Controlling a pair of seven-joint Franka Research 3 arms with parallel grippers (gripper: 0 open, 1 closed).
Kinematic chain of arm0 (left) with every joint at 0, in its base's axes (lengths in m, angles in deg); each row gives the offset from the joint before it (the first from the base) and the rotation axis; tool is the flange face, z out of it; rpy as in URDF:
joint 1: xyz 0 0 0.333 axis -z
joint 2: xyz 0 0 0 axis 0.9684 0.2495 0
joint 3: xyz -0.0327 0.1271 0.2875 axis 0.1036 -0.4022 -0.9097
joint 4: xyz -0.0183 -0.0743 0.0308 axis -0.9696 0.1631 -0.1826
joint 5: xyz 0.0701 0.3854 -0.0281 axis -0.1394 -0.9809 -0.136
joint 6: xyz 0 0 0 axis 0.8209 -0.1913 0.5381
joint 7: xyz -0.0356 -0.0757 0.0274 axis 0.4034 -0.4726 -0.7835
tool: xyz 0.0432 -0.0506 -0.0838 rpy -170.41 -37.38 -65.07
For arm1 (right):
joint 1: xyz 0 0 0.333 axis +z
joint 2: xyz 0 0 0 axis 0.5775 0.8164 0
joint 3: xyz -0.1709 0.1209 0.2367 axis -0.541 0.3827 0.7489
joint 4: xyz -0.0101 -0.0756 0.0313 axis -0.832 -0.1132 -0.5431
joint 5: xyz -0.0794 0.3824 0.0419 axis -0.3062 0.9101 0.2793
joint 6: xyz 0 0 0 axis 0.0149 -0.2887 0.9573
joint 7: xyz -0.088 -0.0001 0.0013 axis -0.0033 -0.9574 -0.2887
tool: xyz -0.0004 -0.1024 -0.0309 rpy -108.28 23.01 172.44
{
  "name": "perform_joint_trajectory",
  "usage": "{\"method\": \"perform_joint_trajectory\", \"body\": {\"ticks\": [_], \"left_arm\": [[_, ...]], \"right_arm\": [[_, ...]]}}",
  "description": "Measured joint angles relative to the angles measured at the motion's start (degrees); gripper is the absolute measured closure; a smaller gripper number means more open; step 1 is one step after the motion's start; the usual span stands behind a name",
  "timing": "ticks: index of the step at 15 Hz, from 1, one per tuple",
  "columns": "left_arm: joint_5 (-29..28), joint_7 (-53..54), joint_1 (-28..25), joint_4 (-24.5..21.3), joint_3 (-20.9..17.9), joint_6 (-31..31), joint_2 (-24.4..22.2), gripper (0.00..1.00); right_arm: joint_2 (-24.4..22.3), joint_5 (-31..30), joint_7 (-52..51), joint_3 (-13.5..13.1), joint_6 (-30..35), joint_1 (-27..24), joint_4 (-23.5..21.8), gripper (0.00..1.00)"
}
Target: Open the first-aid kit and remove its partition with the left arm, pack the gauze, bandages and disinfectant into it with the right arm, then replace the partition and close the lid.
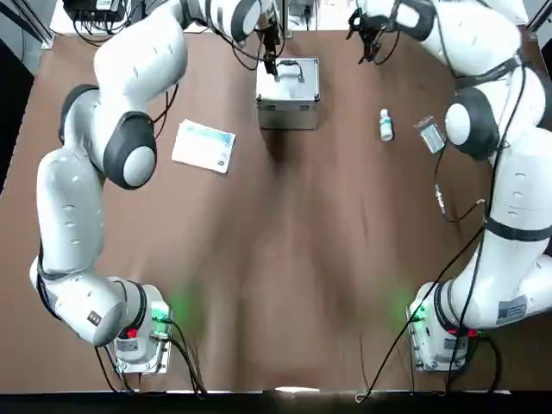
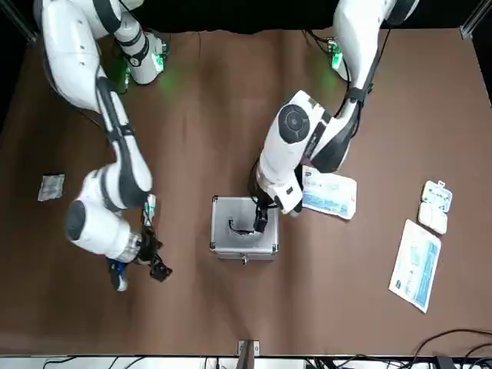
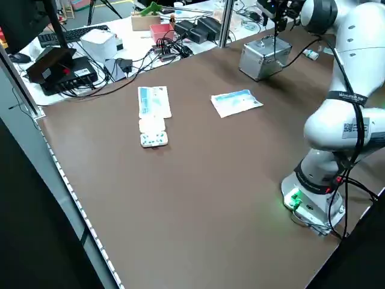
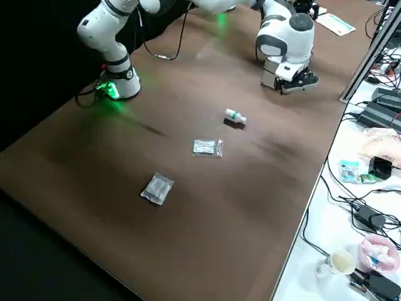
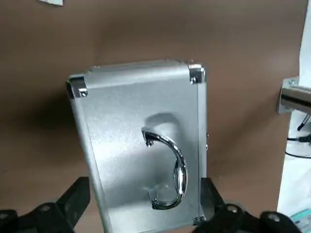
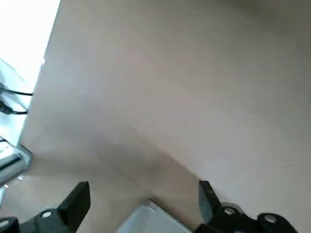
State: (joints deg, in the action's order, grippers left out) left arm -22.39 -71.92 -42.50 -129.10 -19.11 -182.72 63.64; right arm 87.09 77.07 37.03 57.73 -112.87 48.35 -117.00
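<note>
The silver first-aid kit (image 1: 288, 90) stands far centre with its lid (image 5: 146, 145) shut and the handle (image 5: 170, 167) folded flat. The partition is hidden inside. My left gripper (image 5: 144, 194) hovers open just over the lid, a finger (image 5: 73, 201) off each side; the front view shows the left gripper (image 2: 261, 219) at the handle. My right gripper (image 1: 371, 47) is open above bare table to the right of the case. The disinfectant (image 1: 385, 126) sits right of the case beside a clear packet (image 1: 429, 134). A pale crinkled packet (image 4: 156, 188) lies farther out; which packet is gauze or bandages, I cannot tell.
A white-and-blue printed packet (image 1: 204, 145) lies left of the case. A long pale packet (image 2: 416, 265) and a small blister pack (image 2: 434, 206) lie farther left. Cables and boxes crowd the bench (image 3: 90, 54) beyond the far edge.
</note>
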Motion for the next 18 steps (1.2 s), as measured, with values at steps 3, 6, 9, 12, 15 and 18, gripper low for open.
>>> {"method": "perform_joint_trajectory", "body": {"ticks": [3, 6, 9, 12, 15, 18], "left_arm": [[0.0, -0.1, 1.2, 0.3, -0.6, -3.3, 1.0, 0.0], [0.0, -0.1, 1.4, 0.3, -0.8, -6.4, 2.2, 0.0], [0.0, -0.1, 2.0, 0.3, -1.8, -9.7, 3.7, 0.0], [0.0, 0.0, 2.4, 0.3, -2.6, -12.0, 5.0, 0.0], [0.0, 0.0, 4.8, 0.4, -5.2, -14.7, 6.5, 0.0], [0.0, 0.0, 7.1, 0.6, -7.2, -15.5, 7.1, 0.0]], "right_arm": [[3.6, 0.0, 5.1, 0.0, -6.5, 2.7, 0.3, 0.01], [5.5, 0.4, 7.8, 0.4, -7.2, 3.9, 1.1, 0.01], [6.0, 3.6, 8.3, 2.3, -7.1, 3.6, 1.6, 0.01], [6.3, 9.8, 8.3, 3.5, -6.8, 2.9, 1.7, 0.02], [7.2, 14.1, 8.4, 4.3, -5.9, 2.7, 2.7, 0.02], [8.2, 16.3, 8.4, 4.4, -3.0, 2.7, 3.3, 0.03]]}}
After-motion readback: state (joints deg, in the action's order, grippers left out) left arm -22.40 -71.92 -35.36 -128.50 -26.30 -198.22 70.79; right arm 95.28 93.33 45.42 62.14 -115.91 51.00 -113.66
